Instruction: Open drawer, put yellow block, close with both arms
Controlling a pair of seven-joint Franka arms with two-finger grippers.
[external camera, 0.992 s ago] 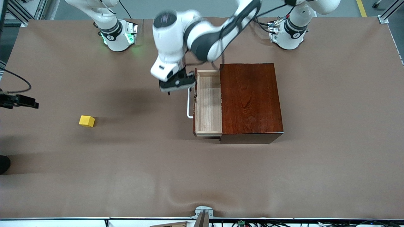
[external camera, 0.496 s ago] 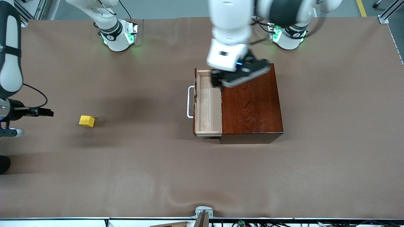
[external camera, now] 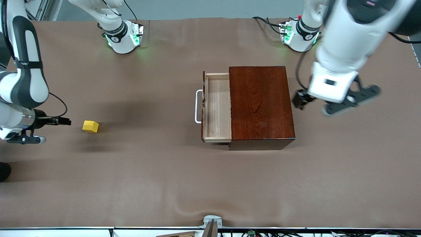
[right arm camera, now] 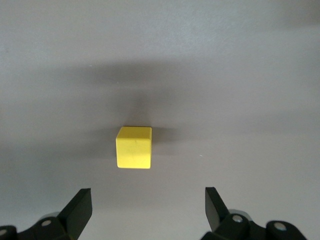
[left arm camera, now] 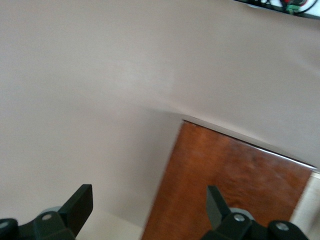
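While the yellow block (external camera: 90, 126) lies untouched on the tabletop (external camera: 164, 184) toward the right arm's end, the right gripper (right arm camera: 145, 212) has come near it, fingers apart. The drawer (external camera: 217, 107) stands open (tray empty). The left gripper (external camera: 335, 102) has swung away beside the box (external camera: 260, 105), fingers apart, so picking is next.

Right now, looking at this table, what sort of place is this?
Probably a robotics lab or test cell. A table under a plain brown cover carries only a wooden box with a drawer and a yellow block; green-lit robot bases and aluminium framing edge it.
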